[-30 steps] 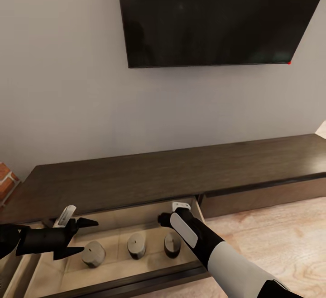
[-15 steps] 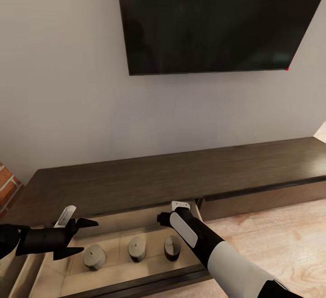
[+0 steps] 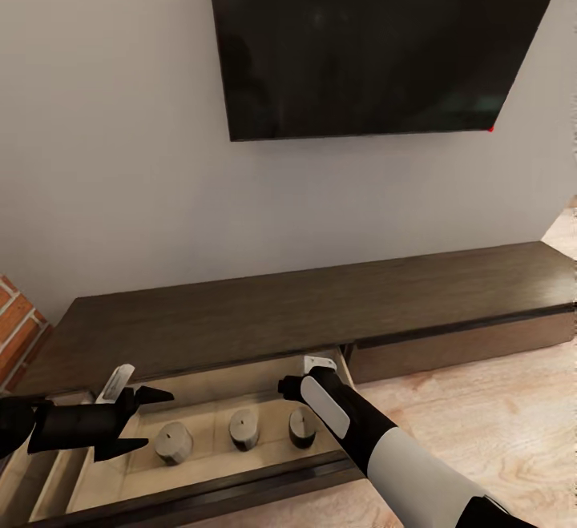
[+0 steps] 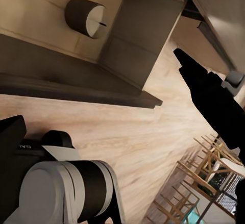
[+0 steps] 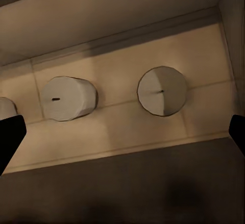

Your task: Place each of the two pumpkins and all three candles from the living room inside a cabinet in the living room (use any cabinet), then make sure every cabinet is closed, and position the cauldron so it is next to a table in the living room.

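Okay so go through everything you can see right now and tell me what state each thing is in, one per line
Cabinet: one drawer pulled open, the drawer front to its right shut.
Open drawer: holds all three candles.
Left candle: upright in the drawer.
Middle candle: upright, apart from the others.
Right candle: upright, nearest the right arm.
Left gripper: open, empty, above the drawer's left part.
Right gripper: open, empty, over the drawer.
TV: screen dark.

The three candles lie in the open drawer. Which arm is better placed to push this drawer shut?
Probably the right. The right gripper hangs over the open drawer right of its middle, jaws open. The left gripper sits toward the drawer's left end, so its push could skew it. The candles lie clear inside.
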Controlling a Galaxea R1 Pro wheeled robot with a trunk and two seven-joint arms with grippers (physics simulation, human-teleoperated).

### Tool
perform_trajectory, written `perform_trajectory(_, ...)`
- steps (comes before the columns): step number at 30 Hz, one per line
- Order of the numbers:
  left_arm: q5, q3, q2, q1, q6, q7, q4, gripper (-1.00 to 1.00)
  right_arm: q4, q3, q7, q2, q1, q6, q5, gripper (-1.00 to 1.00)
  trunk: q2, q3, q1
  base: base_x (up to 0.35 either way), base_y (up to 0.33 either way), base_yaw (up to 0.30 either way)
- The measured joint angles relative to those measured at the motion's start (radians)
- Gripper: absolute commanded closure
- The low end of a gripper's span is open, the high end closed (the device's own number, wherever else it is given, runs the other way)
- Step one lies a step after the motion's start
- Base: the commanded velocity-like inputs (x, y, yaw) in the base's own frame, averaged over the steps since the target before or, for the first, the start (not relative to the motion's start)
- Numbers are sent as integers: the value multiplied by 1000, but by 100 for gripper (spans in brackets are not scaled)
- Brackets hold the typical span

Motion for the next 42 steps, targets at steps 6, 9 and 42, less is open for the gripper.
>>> perform_trajectory(6, 0, 0, 0, 0, 0, 0, -2, -100, 0, 0, 1, 0, 0, 0, 0, -100, 42, 19, -23, -8, 0, -67)
perform_trajectory(9, 0, 0, 0, 0, 0, 0, -2, -100, 0, 0, 1, 0, 1, 0, 0, -100, 63, 28, -35, -1, 0, -6)
perform_trajectory(42, 0, 0, 0, 0, -1, 3, 0, -100, 1, 0, 1, 0, 1, 0, 0, -100, 294, 132, -161, -32, 0, 97)
